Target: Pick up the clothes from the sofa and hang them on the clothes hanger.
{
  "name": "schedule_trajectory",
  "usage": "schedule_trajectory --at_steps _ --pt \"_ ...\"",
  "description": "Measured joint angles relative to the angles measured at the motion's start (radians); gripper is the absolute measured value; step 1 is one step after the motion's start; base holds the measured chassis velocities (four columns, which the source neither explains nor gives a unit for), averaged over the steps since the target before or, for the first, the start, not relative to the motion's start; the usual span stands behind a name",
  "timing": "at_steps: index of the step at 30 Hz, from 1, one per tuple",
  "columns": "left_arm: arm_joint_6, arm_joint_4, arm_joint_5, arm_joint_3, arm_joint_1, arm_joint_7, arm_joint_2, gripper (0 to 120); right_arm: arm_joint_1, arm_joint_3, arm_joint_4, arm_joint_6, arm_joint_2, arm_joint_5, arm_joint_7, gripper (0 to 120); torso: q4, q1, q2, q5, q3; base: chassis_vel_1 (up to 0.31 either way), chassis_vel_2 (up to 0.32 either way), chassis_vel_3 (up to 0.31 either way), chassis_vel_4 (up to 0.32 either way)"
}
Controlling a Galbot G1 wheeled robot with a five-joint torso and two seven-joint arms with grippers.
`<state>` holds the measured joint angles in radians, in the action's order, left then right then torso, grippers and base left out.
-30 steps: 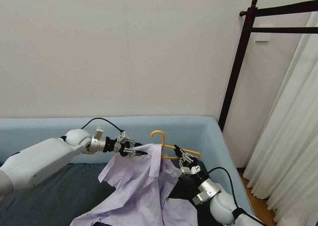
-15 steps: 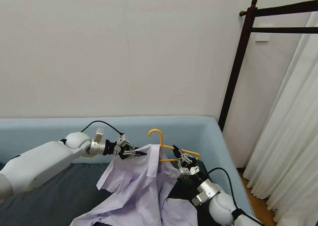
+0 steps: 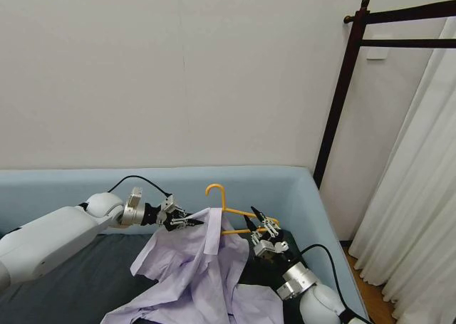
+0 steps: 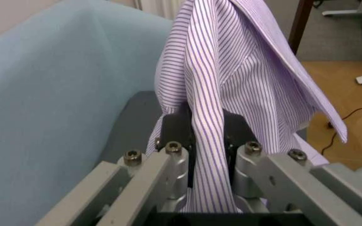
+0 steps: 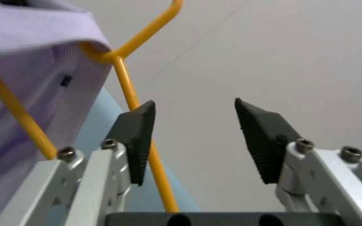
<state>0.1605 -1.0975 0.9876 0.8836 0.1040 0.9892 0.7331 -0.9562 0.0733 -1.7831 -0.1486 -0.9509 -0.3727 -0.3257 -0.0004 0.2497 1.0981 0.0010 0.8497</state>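
Observation:
A purple-striped white shirt (image 3: 192, 267) is draped on an orange hanger (image 3: 216, 188) and spills down over the sofa seat. My left gripper (image 3: 182, 221) reaches in from the left and is shut on a fold of the shirt (image 4: 231, 61) near the collar; in the left wrist view the gripper (image 4: 207, 136) pinches the cloth. My right gripper (image 3: 262, 233) sits at the hanger's right arm, open. In the right wrist view the hanger (image 5: 130, 80) rod runs beside one finger (image 5: 140, 134) of the gripper (image 5: 193, 136), and the gap between the jaws holds nothing.
The light blue sofa (image 3: 299, 189) has a dark grey seat cushion (image 3: 64, 281). A dark wooden clothes rack (image 3: 340, 89) stands to the right behind the sofa arm, with white curtains (image 3: 420, 196) beside it. Dark cloth (image 3: 258, 273) lies under the shirt near my right arm.
The left gripper has pulled the shirt to the left and slightly down. The hanger has shifted left and risen a little, and the right gripper has followed it left.

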Motion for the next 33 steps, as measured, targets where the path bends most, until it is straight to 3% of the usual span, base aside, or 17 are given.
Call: schedule_trajectory --at_steps 2,3,5,7,8,12,23,33 --pt "0.011 0.008 -0.008 -0.005 0.000 0.001 0.002 8 -0.041 -0.022 -0.023 -0.017 0.008 0.137 0.005 65 -0.0001 0.000 0.000 -0.0002 0.000 0.000 0.000 0.000 0.000" --pt "0.011 0.008 -0.008 -0.005 0.000 0.001 0.002 8 -0.041 -0.022 -0.023 -0.017 0.008 0.137 0.005 65 -0.0001 0.000 0.000 -0.0002 0.000 0.000 0.000 0.000 0.000" --pt "0.015 0.013 -0.009 -0.010 0.001 0.002 0.006 8 -0.069 -0.030 -0.005 -0.031 0.007 0.311 0.022 73 -0.0002 0.000 0.000 0.0001 0.000 0.000 0.000 0.000 0.000" --pt "0.019 0.014 -0.009 -0.013 0.002 0.003 0.009 8 -0.079 -0.029 0.052 -0.034 -0.001 0.491 0.070 82 -0.0002 0.000 0.000 0.0001 0.000 0.000 0.000 0.000 0.000" --pt "0.019 0.014 -0.009 -0.013 0.002 0.003 0.009 8 -0.079 -0.029 0.052 -0.034 -0.001 0.491 0.070 82 -0.0002 0.000 0.000 0.0001 0.000 0.000 0.000 0.000 0.000" --pt "0.022 0.011 -0.009 -0.013 0.011 0.003 0.011 8 -0.070 0.008 0.164 -0.012 -0.019 0.737 0.194 98 0.0000 0.000 0.000 0.0002 0.000 0.000 0.000 0.000 0.000" --pt "0.030 -0.005 -0.013 -0.002 0.018 0.011 0.007 8 0.047 0.088 0.409 -0.031 -0.102 0.938 0.320 100 0.0002 0.000 0.000 0.0000 0.000 0.000 0.000 0.000 0.000" --pt "0.033 -0.018 -0.010 -0.002 0.013 0.019 0.000 8 0.116 0.117 0.521 0.014 -0.177 0.965 0.334 100 0.0001 0.000 0.000 0.0001 0.000 0.000 0.000 0.000 0.000"
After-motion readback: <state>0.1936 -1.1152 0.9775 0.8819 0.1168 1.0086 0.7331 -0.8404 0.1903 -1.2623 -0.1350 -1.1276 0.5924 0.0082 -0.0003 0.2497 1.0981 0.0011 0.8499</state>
